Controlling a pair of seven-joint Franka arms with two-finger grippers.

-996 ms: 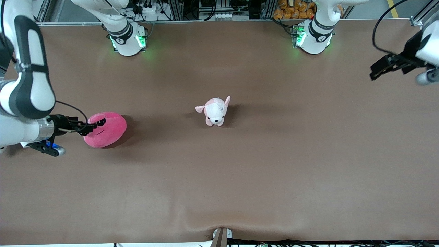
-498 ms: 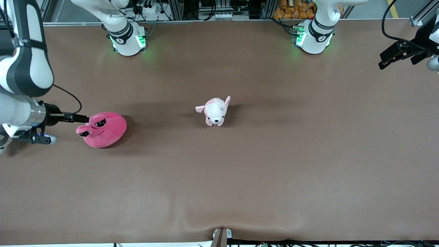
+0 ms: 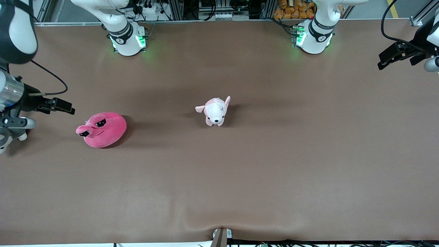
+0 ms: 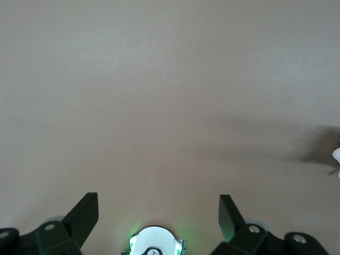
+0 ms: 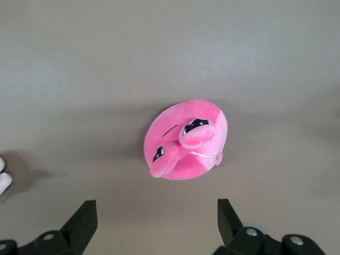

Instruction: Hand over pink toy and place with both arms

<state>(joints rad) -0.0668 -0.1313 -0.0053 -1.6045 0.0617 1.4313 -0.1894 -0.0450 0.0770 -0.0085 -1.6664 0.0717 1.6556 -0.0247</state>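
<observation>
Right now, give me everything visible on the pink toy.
The pink toy is a hot-pink rounded blob of soft plush with black half-lidded eyes on two bulging stubs and a thin dark mouth line; the right wrist view also shows a small pink tag at its edge. It lies on the brown table toward the right arm's end, slightly nearer the front camera than the pale puppy plush. Nothing but the table touches it. The right gripper hangs open beside it, jaws clear.

The front camera is looking down from high across the desk (image 3: 240, 178), facing both arm bases. The right wrist camera is looking steeply down past its claw (image 5: 154, 223) at the pink toy (image 5: 186, 141), shared with the front view (image 3: 103, 129). The left wrist camera is facing bare desk past its own claw (image 4: 158, 220).
</observation>
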